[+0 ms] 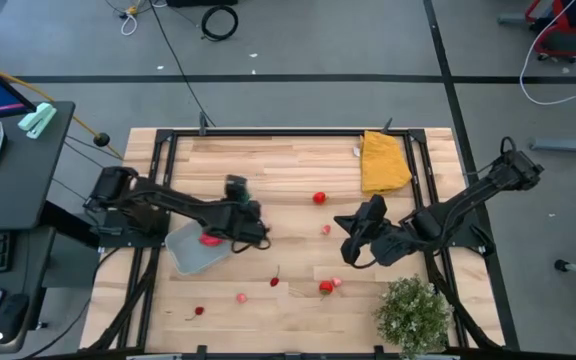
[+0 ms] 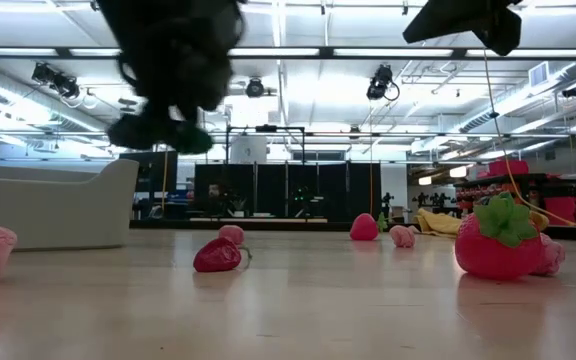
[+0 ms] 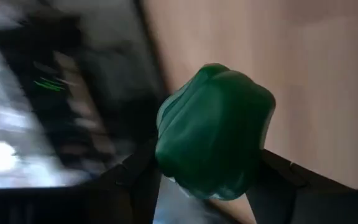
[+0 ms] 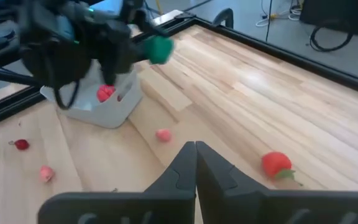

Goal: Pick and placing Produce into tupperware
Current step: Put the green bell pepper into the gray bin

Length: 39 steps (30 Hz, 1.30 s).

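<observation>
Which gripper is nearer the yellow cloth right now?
Right. The right gripper sits just below the yellow cloth; the left gripper, holding the green pepper, is farther across the table.

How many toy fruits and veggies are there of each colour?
Red pieces: 5, one in the tupperware at, four on the table at and
Pink pieces: 4, at and
Green piece: 1, held in the left gripper
Total: 10
</observation>
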{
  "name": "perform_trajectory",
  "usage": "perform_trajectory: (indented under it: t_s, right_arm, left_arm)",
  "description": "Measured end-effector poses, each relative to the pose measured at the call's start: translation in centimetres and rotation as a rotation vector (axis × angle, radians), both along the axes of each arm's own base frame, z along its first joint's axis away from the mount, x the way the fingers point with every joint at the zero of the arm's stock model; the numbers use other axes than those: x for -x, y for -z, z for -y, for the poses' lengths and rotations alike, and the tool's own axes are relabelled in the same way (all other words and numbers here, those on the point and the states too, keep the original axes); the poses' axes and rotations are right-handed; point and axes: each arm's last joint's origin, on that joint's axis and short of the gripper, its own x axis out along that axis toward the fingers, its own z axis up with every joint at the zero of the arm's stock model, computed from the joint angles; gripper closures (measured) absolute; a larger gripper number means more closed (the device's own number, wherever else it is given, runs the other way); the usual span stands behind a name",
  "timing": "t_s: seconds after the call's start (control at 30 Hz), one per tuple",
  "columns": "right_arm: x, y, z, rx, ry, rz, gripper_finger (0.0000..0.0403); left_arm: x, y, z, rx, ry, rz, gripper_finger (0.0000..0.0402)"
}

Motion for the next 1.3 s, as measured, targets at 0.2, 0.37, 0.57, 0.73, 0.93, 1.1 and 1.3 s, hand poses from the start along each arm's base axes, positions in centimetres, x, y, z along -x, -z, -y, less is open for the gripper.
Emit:
perform_trajectory:
  t_s: [0.2, 0.37, 0.57, 0.73, 0.93, 1.1, 1.3]
  right_arm:
    - [-0.1, 0.2, 0.0, 0.003, 0.006, -0.004, 0.0397]
    - [-0.1, 0.2, 0.0, 0.008, 0.009, -0.004, 0.0397]
    - [-0.2, 0.0, 0.5, 0.044, 0.023, -0.01, 0.0397]
    - [-0.5, 0.0, 1.2, 0.053, 0.048, -0.014, 0.0397]
    - [-0.7, -0.1, 1.7, 0.07, 0.057, -0.026, 0.0397]
    - [-0.9, -0.6, 2.0, 0.092, 0.054, -0.03, 0.0397]
    - [-1.1, -1.4, 2.0, 0.11, 0.04, -0.025, 0.0397]
  left_arm:
    - [4.2, -2.1, 2.0, 0.226, -0.244, 0.006, 0.0208]
    - [6.3, -3.4, 4.0, 0.399, -0.345, 0.014, 0.0199]
    - [6.6, -3.3, 6.5, 0.582, -0.368, 0.074, 0.0194]
    - [5.9, -1.4, 7.3, 0.734, -0.361, 0.123, 0.0207]
    - [6.7, 1.3, 6.7, 0.712, -0.392, 0.109, 0.0195]
    - [6.5, 1.7, 6.6, 0.73, -0.393, 0.14, 0.0189]
    - [5.8, 1.7, 6.9, 0.776, -0.334, 0.176, 0.0184]
